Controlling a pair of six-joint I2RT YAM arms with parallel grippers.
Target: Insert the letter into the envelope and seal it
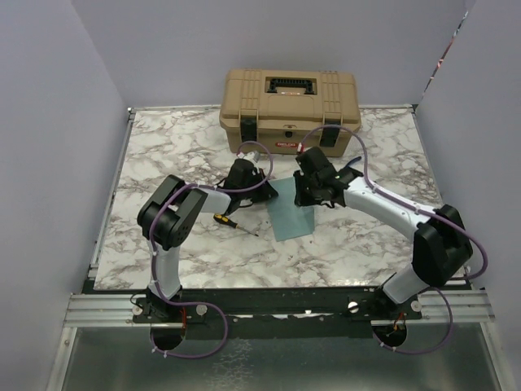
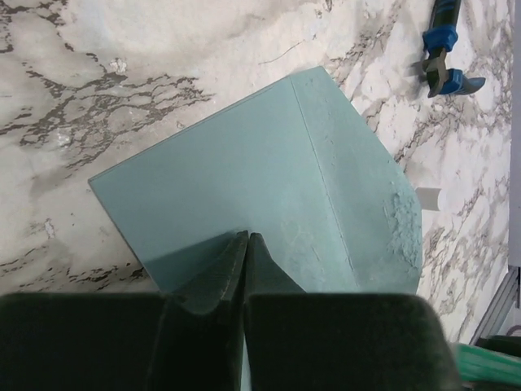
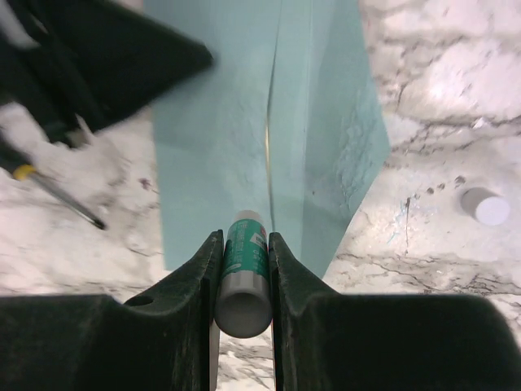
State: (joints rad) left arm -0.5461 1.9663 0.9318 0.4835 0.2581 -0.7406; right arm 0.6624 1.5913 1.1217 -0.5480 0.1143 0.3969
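While my left gripper (image 2: 247, 238), jaws pressed together, sits over the envelope (image 2: 244, 163) in the middle of the worktop (image 1: 203, 261), my right gripper (image 3: 244, 238) pinches a green glue stick (image 3: 242, 285) above it.

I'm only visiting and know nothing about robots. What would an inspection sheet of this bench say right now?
Surface: marble table, flat.
Job's things: envelope lies flat mid-table, flap open; letter not seen in the open.
Clutter: screwdriver left of the envelope; pliers; white cap; toolbox at the back.
Grippers: left gripper jaws shut, tips at the envelope's edge; right gripper jaws shut on a glue stick over the envelope.
Cables: purple cables loop along both arms.
Surroundings: plain walls on three sides; otherwise nothing seen.
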